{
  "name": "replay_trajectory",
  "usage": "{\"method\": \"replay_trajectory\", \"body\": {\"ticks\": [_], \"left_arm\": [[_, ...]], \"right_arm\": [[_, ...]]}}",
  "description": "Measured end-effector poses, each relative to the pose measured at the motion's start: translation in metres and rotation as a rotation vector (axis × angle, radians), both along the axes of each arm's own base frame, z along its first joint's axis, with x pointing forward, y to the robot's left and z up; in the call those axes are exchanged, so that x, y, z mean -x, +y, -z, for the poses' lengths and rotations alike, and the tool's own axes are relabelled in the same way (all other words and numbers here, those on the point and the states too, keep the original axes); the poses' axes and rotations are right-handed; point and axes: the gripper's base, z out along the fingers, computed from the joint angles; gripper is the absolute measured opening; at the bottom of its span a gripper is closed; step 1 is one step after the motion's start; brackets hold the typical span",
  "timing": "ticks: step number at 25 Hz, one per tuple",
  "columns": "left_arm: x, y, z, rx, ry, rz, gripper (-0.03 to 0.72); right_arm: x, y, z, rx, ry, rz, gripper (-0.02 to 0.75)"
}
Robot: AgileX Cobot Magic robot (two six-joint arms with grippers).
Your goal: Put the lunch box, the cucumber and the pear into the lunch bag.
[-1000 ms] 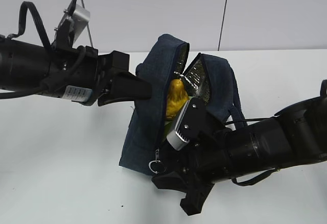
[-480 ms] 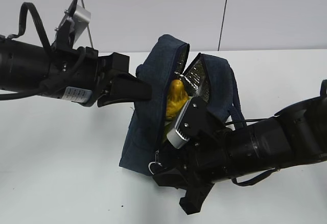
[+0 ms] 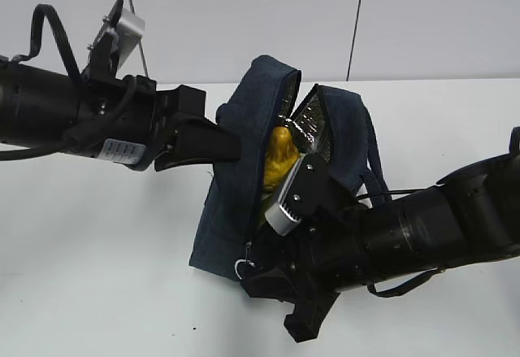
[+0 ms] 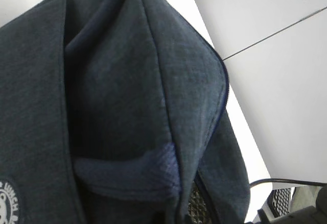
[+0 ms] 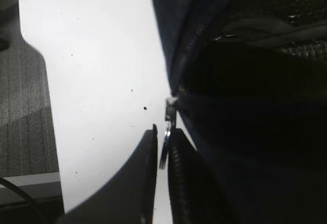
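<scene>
With the pear (image 3: 279,158) already showing yellow inside the gaping lunch bag (image 3: 236,202), which stands near the middle of the white table (image 3: 97,235), the packing looks finished and the work in hand appears to be zipping the bag shut. The lunch box and cucumber are not visible; a sliver of green beneath the pear may be one of them, but that cannot be told.

The left gripper (image 3: 231,147) has its jaws closed tight on the bag's left fabric panel, high on its side, steadying it; its wrist view shows mostly navy cloth (image 4: 127,81) pressed close.

At the bag's lower front corner, the right gripper (image 5: 162,155) has its jaws drawn narrow around the silver ring pull (image 5: 166,142), which hangs from the zipper slider (image 5: 170,104); the ring sits between the fingers and seems pinched.

The next move probably calls for a firm hold on the ring and a steady pull along the zipper track toward the bag's top, while the left arm keeps the fabric taut so the slider does not snag.
</scene>
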Motion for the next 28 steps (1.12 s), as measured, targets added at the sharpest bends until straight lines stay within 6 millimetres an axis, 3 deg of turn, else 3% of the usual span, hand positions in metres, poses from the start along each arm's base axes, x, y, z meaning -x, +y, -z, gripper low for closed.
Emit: {"method": "replay_trajectory", "body": {"ticks": [9,13,28], "left_arm": [[0.0001,0.0001,0.0002,-0.003,-0.001,0.003,-0.018],[0.0001,0.0001,0.0002,-0.003,-0.001,0.003,-0.018],[0.0001,0.0002,0.0005,-0.007,-0.003,0.003,-0.018]], "right_arm": [[0.0006,0.0006,-0.0007,-0.011,0.005,-0.004,0.068],[0.0007,0.0007,-0.0008,-0.012,0.007,-0.004,0.006],[0.0033,0.0033,-0.0036,-0.066,0.066,0.001,0.006]]}}
